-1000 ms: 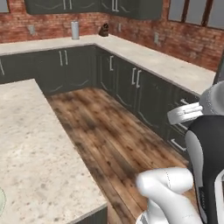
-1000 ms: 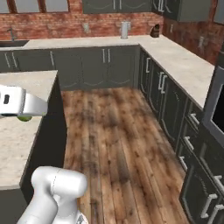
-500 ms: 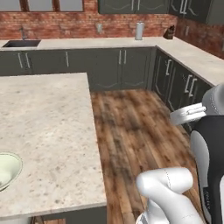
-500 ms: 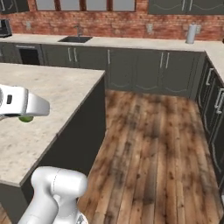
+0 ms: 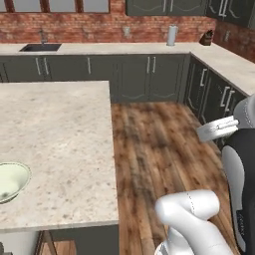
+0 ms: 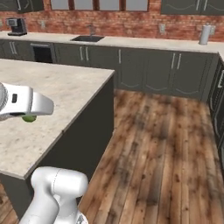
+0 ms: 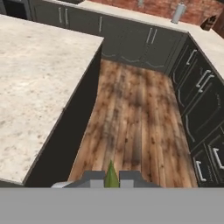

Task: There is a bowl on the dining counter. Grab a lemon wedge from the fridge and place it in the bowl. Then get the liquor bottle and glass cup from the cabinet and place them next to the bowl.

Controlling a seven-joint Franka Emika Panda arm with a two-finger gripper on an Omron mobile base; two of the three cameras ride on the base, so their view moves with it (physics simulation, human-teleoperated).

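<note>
My gripper (image 7: pixel 111 176) is shut on a small green lemon wedge (image 7: pixel 111 171), which pokes up between the two dark fingertips. In the right base view the wedge (image 6: pixel 29 118) hangs under the white hand, over the dining counter (image 6: pixel 57 87). The pale cream-green bowl (image 5: pixel 10 182) sits on the dining counter (image 5: pixel 60 134) near its front left edge, cut off by the frame. In the hand view the gripper points down at the wooden floor (image 7: pixel 131 113) just off the counter's right edge.
The long wall counter runs along the brick wall with a sink (image 6: pixel 87 38), a coffee machine (image 6: pixel 16 26) and a grey canister (image 5: pixel 171 35). Dark cabinets (image 7: pixel 197 96) line the right side. A wide strip of floor (image 5: pixel 154 144) lies between island and cabinets.
The whole scene has swung as the base turned: the island and the bowl have come further into view. The gripper stays shut on the lemon wedge.
</note>
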